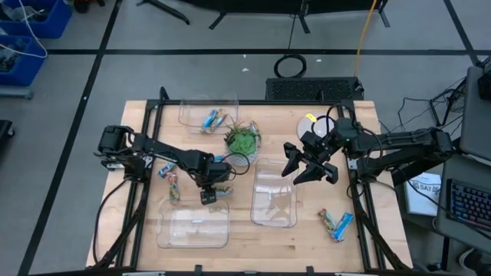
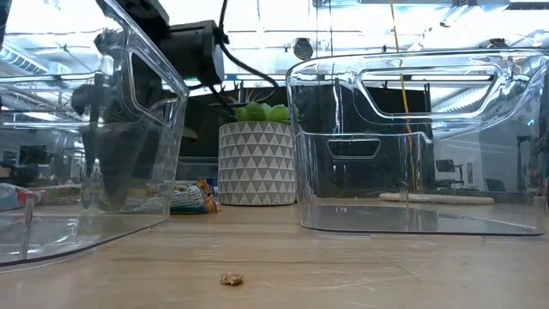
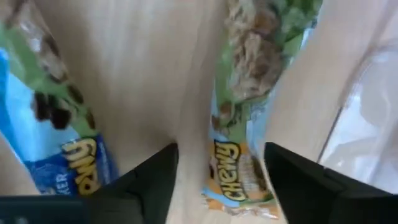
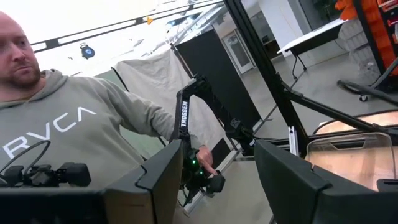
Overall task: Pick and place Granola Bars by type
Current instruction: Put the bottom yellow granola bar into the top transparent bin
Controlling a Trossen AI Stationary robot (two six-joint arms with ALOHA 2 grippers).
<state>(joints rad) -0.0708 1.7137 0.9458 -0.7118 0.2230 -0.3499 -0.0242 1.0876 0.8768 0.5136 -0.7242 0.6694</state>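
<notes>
The left gripper (image 1: 215,189) is lowered over the table (image 1: 307,238) between the near-left clear bin (image 1: 193,227) and the potted plant (image 1: 243,139). Its claw is partly open and closing, and in the left wrist view its fingers (image 3: 149,180) straddle a tan and green granola bar (image 3: 239,124) lying flat on the wood. A blue-wrapped bar (image 3: 50,124) lies just beside it, outside the fingers. The rim of the near-left bin stands immediately next to the gripper.

The right gripper (image 1: 307,165) hangs above the table to the right of the centre bin (image 1: 275,201), with its claw partly open and holding nothing. The right wrist view looks into the room, where a person in a grey hoodie (image 4: 68,124) stands beyond the table.

Remaining granola bars:
- Two bars (image 1: 213,119) lie inside the far bin (image 1: 207,109), one blue and one multicoloured.
- Two bars (image 1: 336,224) lie on the table near the right front corner, well apart from both grippers.
- More bars (image 1: 170,180) lie on the table left of the left gripper, under the left arm.

In the low view the plant pot (image 2: 256,163) stands between the two near bins, and a small crumb (image 2: 231,279) lies on the wood in front.
</notes>
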